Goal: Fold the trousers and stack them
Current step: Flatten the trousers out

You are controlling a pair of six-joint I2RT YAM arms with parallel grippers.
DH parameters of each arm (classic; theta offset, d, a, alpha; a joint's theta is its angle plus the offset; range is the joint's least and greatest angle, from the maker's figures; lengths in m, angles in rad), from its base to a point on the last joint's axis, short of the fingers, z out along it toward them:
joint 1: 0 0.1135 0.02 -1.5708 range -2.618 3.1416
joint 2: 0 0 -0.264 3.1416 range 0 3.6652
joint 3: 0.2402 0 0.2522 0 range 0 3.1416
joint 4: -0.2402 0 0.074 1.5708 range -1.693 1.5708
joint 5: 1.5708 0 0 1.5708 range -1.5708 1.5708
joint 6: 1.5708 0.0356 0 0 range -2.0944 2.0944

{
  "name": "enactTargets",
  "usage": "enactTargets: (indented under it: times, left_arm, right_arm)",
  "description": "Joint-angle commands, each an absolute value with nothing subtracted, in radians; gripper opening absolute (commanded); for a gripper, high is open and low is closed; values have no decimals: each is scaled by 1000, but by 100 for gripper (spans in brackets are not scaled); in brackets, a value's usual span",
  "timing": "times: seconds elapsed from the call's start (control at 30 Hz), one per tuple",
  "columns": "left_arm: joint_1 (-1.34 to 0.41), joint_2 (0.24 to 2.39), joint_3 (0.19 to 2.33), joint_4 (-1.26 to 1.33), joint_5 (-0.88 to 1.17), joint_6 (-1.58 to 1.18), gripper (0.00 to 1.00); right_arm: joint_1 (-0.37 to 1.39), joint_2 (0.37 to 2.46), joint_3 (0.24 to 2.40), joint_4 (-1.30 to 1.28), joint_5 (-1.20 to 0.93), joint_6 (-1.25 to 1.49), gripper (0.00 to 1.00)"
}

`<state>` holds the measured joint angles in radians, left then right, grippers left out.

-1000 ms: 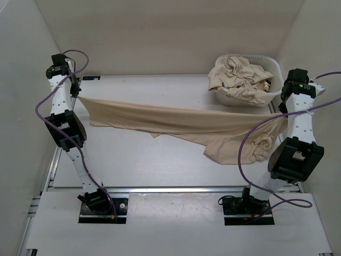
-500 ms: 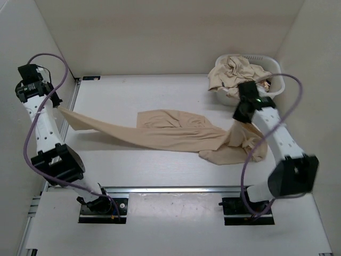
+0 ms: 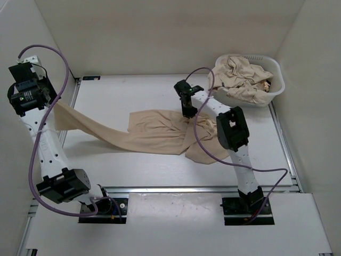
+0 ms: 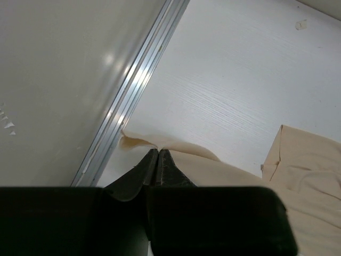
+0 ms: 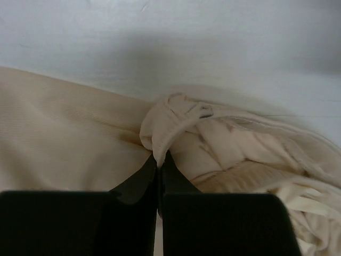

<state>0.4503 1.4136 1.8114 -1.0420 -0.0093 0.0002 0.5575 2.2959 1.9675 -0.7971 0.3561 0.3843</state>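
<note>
One pair of trousers [image 3: 154, 130], long axis left-right across mid-frame; left gripper [image 4: 157, 160] pinches the left end, right gripper [image 5: 159, 162] pinches the bunched right end.

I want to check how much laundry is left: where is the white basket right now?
In the top view the white basket sits at the table's far right corner, heaped with crumpled beige trousers, just right of the right gripper.
</note>
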Motion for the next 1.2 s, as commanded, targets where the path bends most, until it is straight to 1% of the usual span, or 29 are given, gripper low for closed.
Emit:
enactTargets:
  times: [0.0, 0.1, 0.2, 0.23, 0.3, 0.37, 0.4, 0.43, 0.47, 0.53, 0.57, 0.6, 0.67, 0.73, 0.8, 0.83, 0.87, 0.93, 0.97, 1.0, 1.07, 1.1, 1.13, 1.17]
  left_arm:
    - [453, 1376, 1853, -1051, -11, 0, 14]
    - [453, 1376, 1881, -1060, -20, 0, 14]
    - [453, 1387, 1917, -1060, -40, 0, 14]
    - [453, 1387, 1940, -1060, -40, 0, 14]
    - [453, 1387, 1966, -1060, -40, 0, 14]
    - [453, 1387, 2006, -1060, -49, 0, 14]
    - [453, 1387, 2016, -1060, -61, 0, 14]
    - [453, 1387, 2016, -1051, -77, 0, 14]
    - [453, 1387, 2029, -1039, -77, 0, 14]
    - [453, 1362, 2029, -1026, -89, 0, 14]
    - [453, 1362, 2039, -1026, -98, 0, 14]
    - [453, 1352, 2052, -1017, -98, 0, 14]
    - [453, 1342, 2091, -1017, -88, 0, 14]
    - [453, 1342, 2112, -1008, -75, 0, 14]
    - [453, 1342, 2134, -1008, -39, 0, 14]
    - [453, 1342, 2143, -1008, -25, 0, 14]
    - [453, 1351, 2154, -997, 4, 0, 14]
    - [453, 1377, 2187, -980, 34, 0, 14]
    - [453, 1400, 2187, -965, 46, 0, 14]
    - [453, 1417, 2187, -930, 55, 0, 14]
    - [453, 1463, 2187, -916, 67, 0, 14]
    - [443, 1520, 2222, -916, 80, 0, 14]
    - [443, 1546, 2239, -907, 92, 0, 14]
    - [414, 1571, 2252, -907, 92, 0, 14]
  right_arm:
    - [583, 2382, 2039, -900, 350, 362, 0]
    - [609, 2395, 1999, -928, 338, 298, 0]
    - [653, 2305, 1780, -848, 279, 238, 0]
    - [663, 2281, 1737, -836, 253, 227, 0]
    - [687, 2209, 1653, -822, 140, 169, 0]
    - [730, 2145, 1508, -812, 28, 160, 0]
    - [751, 2056, 1453, -811, 19, 149, 0]
    - [799, 2004, 1339, -798, 18, 149, 0]
    - [820, 1899, 1286, -789, -1, 161, 0]
    - [880, 1803, 1174, -779, -43, 213, 0]
    - [899, 1720, 1149, -807, -52, 236, 0]
    - [919, 1682, 1129, -821, -63, 256, 0]
    - [983, 1581, 1115, -854, -63, 310, 0]
    - [1021, 1495, 1129, -942, -2, 366, 0]
    - [1013, 1430, 1196, -1003, 55, 402, 0]
    - [999, 1363, 1231, -1015, 80, 431, 0]
    - [982, 1330, 1309, -1025, 113, 443, 0]
    - [901, 1246, 1385, -1061, 207, 483, 0]
    - [861, 1221, 1437, -1074, 307, 492, 0]
    - [774, 1201, 1453, -1103, 360, 503, 0]
    - [682, 1157, 1453, -1127, 458, 503, 0]
    - [601, 1157, 1453, -1147, 519, 517, 0]
    - [565, 1157, 1453, -1176, 601, 517, 0]
    - [508, 1157, 1453, -1186, 627, 506, 0]
